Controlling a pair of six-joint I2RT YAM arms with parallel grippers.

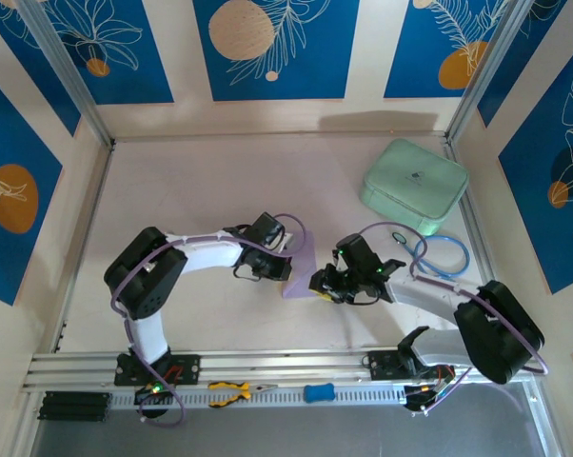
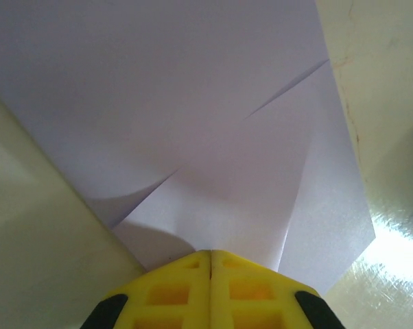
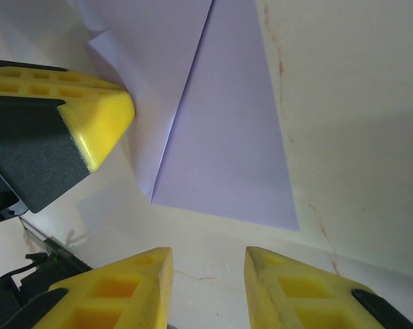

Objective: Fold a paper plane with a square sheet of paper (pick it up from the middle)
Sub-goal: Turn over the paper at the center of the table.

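Left gripper (image 2: pixel 210 264) is clamped shut on the thin pale lavender square sheet of paper (image 2: pixel 193 103), at table centre, 3 o'clock of it in the top view; right gripper (image 3: pixel 210 274) is parted, nothing held, paper at its 10 o'clock. Folding is judged mid-way; next the free flap needs pinching and creasing. Diagonal creases are read from the left wrist view, layout from the top view.
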